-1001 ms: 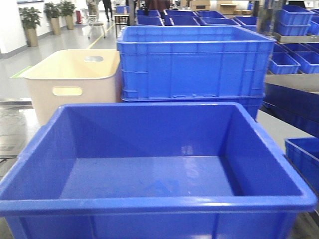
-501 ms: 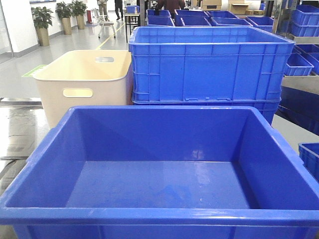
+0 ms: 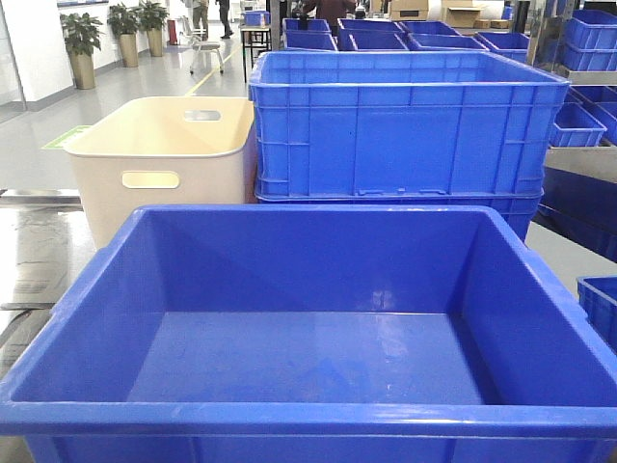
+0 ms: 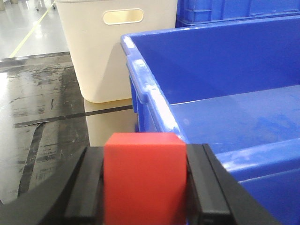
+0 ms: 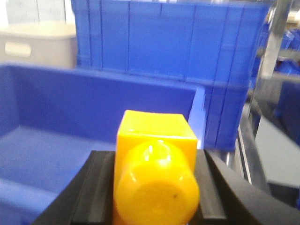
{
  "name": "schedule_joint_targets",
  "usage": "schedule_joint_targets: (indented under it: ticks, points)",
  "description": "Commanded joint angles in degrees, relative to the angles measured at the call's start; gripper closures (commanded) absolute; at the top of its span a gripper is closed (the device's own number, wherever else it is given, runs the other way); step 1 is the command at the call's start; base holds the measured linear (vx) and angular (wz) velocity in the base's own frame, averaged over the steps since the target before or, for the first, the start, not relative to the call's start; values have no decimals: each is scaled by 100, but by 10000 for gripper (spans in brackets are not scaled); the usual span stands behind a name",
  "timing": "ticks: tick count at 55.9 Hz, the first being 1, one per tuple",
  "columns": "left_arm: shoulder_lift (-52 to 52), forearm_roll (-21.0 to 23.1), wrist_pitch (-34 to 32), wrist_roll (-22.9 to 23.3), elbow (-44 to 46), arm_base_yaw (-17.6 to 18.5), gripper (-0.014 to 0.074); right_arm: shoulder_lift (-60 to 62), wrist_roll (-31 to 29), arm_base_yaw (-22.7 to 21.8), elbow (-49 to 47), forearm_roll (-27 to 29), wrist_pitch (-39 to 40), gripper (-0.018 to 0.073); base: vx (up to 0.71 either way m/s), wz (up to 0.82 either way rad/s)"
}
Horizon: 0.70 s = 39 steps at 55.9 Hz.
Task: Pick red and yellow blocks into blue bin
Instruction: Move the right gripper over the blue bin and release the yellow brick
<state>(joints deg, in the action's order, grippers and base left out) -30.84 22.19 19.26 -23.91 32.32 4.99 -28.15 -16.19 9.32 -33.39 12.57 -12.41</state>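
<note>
floor (image 3: pixel 24 154): pale grey, glossy, yellow line | far left: white wall (image 3: pixel 43 48), potted plants (image 3: pixel 82 34) | middle: cream tub (image 3: pixel 159 159) just beside ribbed blue crate (image 3: pixel 405 125) | behind and right: more blue crates (image 3: pixel 590 34), stacked | far back: cardboard boxes (image 3: pixel 409 8)

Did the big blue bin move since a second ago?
No. The blue bin sits the same against the cream tub behind it. Everything slid right together, so it looks like the camera shifted, not the bin.
</note>
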Motion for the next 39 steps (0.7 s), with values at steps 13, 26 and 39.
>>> schedule_joint_targets:
  ticks: [13,26,39]
  points:
    - [-26,106,-517,38,174,-1,594,-42,8,-5,-174,157,846,569,0,0]
    - [-26,208,-460,47,182,-1,594,-136,-20,-5,-211,610,764,569,0,0]
    - [-60,251,-245,10,713,-1,594,-1270,-381,-5,-1181,457,-31,569,0,0]
